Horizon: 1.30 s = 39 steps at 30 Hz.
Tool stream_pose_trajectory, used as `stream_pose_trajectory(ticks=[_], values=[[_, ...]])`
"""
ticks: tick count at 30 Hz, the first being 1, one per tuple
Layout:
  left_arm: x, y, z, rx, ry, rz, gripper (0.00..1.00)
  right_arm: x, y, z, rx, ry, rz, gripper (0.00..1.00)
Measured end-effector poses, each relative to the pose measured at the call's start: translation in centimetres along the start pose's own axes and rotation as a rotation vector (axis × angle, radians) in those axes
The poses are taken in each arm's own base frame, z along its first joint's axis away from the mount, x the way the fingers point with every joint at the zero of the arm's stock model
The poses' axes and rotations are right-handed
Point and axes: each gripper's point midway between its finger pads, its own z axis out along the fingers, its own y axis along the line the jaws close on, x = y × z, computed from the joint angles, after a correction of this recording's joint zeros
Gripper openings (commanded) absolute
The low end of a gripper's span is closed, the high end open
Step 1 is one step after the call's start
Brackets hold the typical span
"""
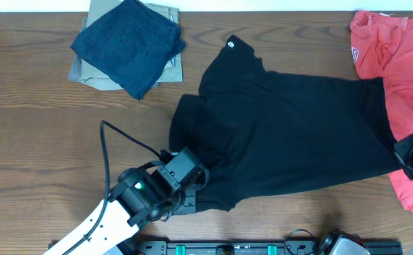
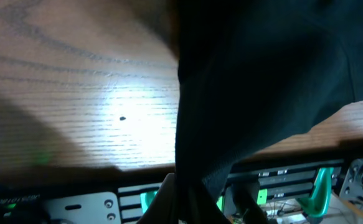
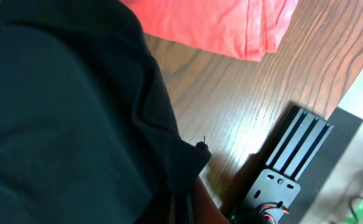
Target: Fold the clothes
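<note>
My left gripper (image 1: pixel 192 198) is closed tight on the near left edge of the black T-shirt (image 1: pixel 291 134); in the left wrist view the cloth runs straight down into my grip. My right gripper (image 1: pixel 406 154) is closed too, pinching a corner at the shirt's right end, just beside the red garment (image 1: pixel 397 57). The shirt is held up off the wooden table (image 1: pixel 36 142) along its near side, stretched between both my grippers, with its collar at the left.
</note>
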Motion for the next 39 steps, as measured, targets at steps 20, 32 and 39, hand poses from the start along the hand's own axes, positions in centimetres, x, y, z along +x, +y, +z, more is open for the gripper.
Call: stream_pose_trajectory(ticks=[20,32,39], values=[[1.3,0.4,-4.2,0.167,-0.117,0.002,0.06,3.2,-2.6,2.9,0.075,0.033,0.068,0.04],[1.3,0.3,-4.0,0.135,-0.148,0.002,0.06,2.3,-3.0,2.2,0.069,-0.04,0.099,0.01],[-1.6,0.2,-4.7,0.12,-0.302,-0.028,0.06,2.6,-3.1,2.6,0.081,-0.031,0.104,0.02]])
